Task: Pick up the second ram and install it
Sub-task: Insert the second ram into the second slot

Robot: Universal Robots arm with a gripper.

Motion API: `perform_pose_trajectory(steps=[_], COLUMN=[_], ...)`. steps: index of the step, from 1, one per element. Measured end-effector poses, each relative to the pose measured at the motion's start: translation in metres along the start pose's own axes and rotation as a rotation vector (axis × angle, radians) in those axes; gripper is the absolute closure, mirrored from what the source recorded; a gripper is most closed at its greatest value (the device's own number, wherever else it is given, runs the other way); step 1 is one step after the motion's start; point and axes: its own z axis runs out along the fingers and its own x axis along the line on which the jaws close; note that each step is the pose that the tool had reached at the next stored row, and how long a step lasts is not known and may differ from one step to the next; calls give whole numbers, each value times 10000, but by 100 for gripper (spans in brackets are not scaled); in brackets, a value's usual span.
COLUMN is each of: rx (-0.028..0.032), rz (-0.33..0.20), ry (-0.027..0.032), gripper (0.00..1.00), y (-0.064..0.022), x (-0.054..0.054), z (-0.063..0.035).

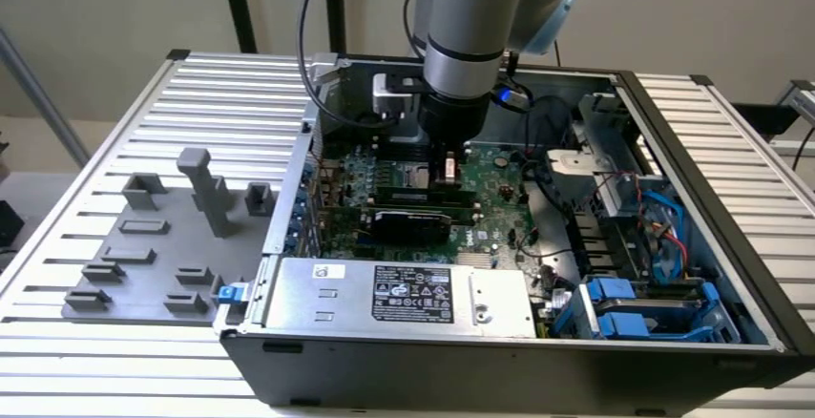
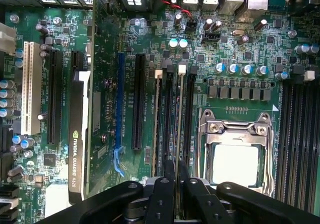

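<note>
The arm reaches down into the open computer case [image 1: 713, 246] in the upper middle of the exterior frame, its gripper [image 1: 448, 172] low over the green motherboard [image 1: 497, 203]. In the wrist view the two black fingers [image 2: 162, 199] stand close together at the lower middle of the frame, pinched on the second ram [image 2: 175, 149], a thin stick seen edge-on that runs up the frame between them. The stick lies in line with the memory slots [image 2: 167, 124] just left of the CPU socket [image 2: 235, 156], among the white-latched slot ends; whether it is fully seated cannot be told. A graphics card [image 2: 77, 134] stands at the lower left of the wrist frame. On the slatted table, the grey holder block [image 1: 159, 246] sits at the exterior frame's left, well apart from the gripper.
</note>
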Motion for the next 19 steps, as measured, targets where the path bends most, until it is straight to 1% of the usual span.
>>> perform_pose_trajectory(steps=[19], rx=[0], rz=[-1], ry=[0], gripper=[86], y=[-1], x=[-26], z=[43])
